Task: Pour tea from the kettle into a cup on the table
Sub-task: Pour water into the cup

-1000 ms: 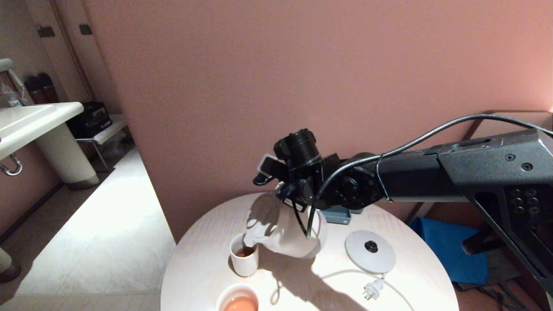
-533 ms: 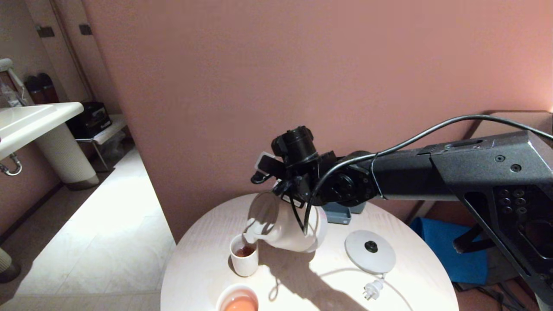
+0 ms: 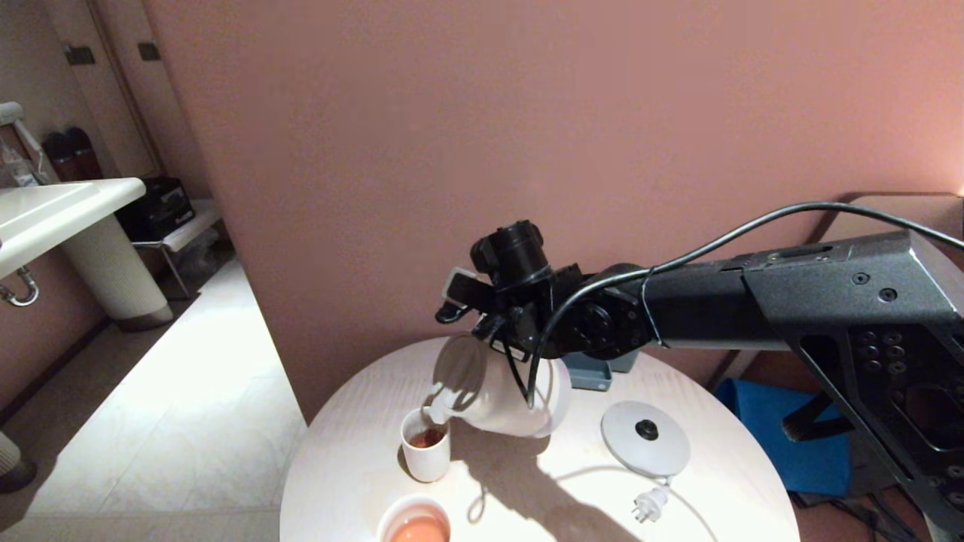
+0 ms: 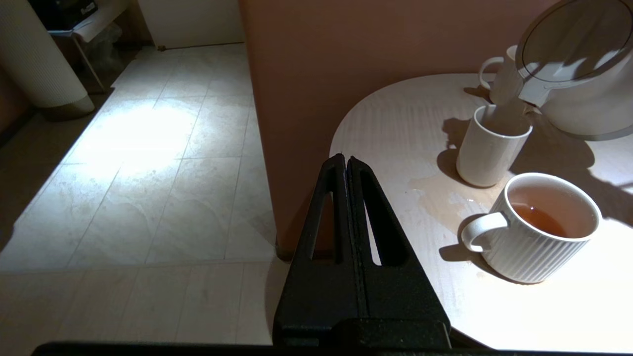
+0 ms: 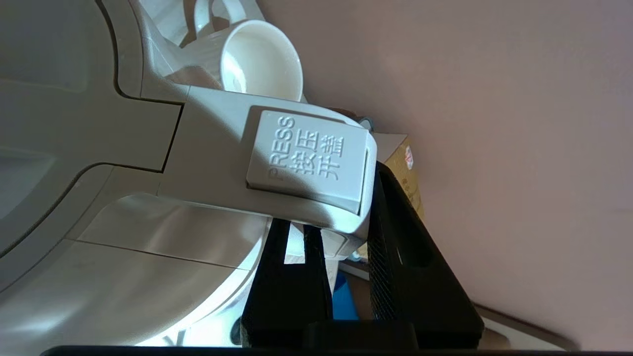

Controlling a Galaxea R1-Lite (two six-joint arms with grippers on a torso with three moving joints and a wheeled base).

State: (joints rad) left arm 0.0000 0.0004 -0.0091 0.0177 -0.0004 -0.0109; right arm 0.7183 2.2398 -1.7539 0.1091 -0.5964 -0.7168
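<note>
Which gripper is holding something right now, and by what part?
The right gripper holds the kettle by its loop handle, fingers clamped just below the lid-release button, tilting the spout over the cup. The left gripper is shut and holds nothing.

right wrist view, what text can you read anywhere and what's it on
"PRESS" and "按压开盖": raised on the lid-release button at the top of the kettle handle, which the right gripper clamps.
Yellow box behind the handle: print too small to read.
No other readable text in any view.

White kettle (image 3: 504, 395), white cup (image 3: 425, 452), reddish-brown tea (image 3: 427, 437).
</note>
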